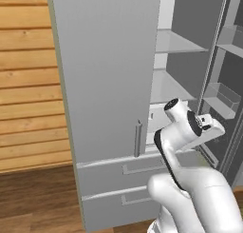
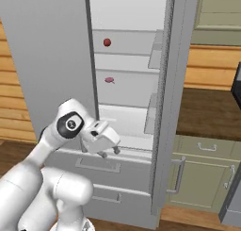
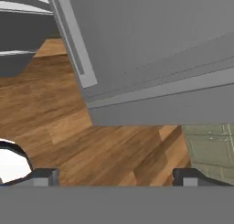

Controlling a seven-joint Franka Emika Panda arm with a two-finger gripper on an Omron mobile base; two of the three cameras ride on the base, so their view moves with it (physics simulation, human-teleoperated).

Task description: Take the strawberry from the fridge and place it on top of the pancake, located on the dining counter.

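Right base view, fridge [image 2: 56,60] right door open, strawberry [image 2: 107,42] on upper shelf, empty hand [image 2: 109,152] spread wide, low in front of the fridge, wall desk [image 2: 207,113] beyond.

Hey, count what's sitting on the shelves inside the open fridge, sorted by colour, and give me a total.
Red, small round item on the upper shelf: 1
Pink, small flat item on the shelf below: 1
Total: 2
Both are too small to identify for certain; the red one may be the strawberry.
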